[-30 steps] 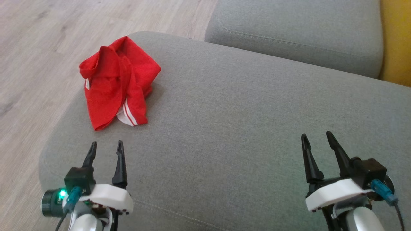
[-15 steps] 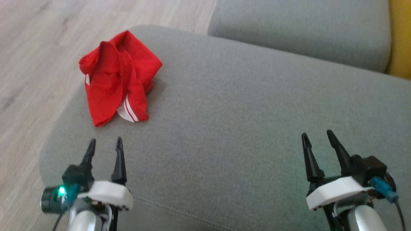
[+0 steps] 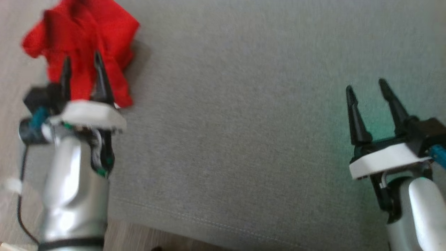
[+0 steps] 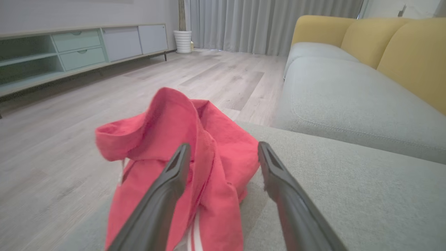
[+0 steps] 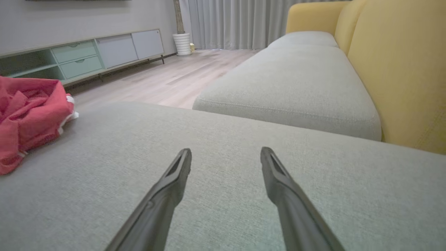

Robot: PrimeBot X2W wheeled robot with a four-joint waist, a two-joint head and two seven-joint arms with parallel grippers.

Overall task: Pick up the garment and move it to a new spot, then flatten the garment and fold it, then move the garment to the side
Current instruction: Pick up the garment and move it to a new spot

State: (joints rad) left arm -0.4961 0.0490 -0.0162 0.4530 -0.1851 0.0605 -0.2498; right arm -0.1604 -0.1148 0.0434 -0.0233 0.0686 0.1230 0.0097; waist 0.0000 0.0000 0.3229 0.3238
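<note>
Now | left gripper [image 3: 81, 58]: jaws wide, empty; crumpled red garment [image 3: 108, 24] lies just ahead, showing between the fingers [image 4: 167, 188], contact unclear | right gripper [image 3: 366, 85]: jaws wide, empty, over the grey sofa cushion [image 3: 244, 115]; garment well off to their left, on the same cushion.

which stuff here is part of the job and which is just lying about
For the job: red garment, grey sofa cushion, left pincer, right pincer.
Just lying about: cabinet, white pot, curtain, yellow backrest.
</note>
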